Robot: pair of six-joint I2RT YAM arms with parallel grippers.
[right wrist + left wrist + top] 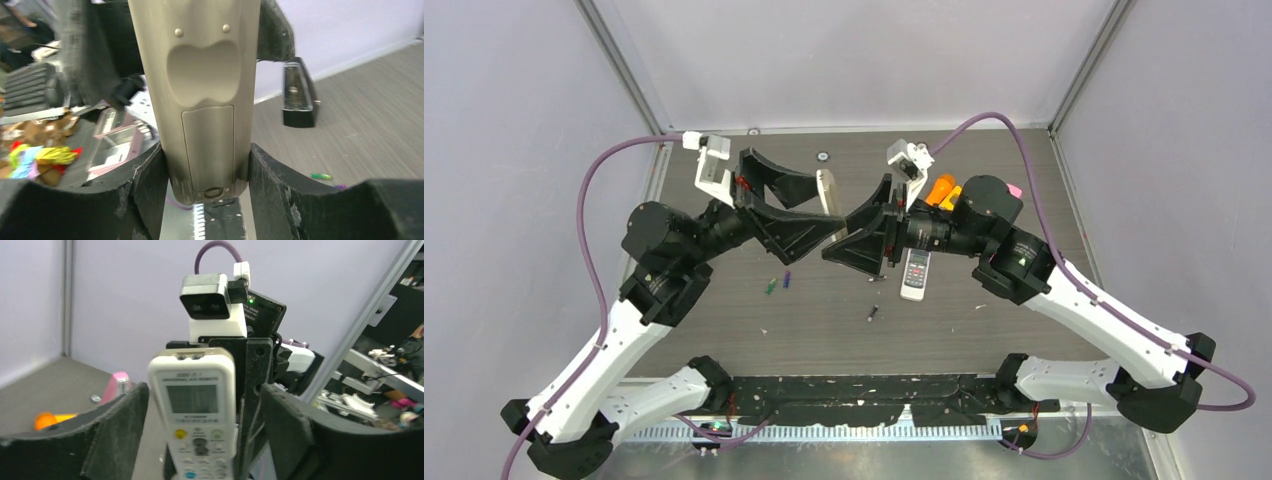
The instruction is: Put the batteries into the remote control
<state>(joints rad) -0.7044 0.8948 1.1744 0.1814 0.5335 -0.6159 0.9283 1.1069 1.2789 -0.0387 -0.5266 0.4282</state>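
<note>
top external shows the right gripper (205, 167) clamping a cream a/c remote (829, 195) aloft, with the left gripper (205, 412) spread loosely around it. the battery cover (207, 145) is shut: brace, then slide it off first. the green battery (770, 286), purple battery (787, 279) and dark battery (873, 313) lie on the table (724, 325).

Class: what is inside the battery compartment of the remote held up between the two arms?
Only its closed cover shows on the remote's back, so the inside is hidden. A green battery, a purple battery and a dark battery lie on the table.
</note>
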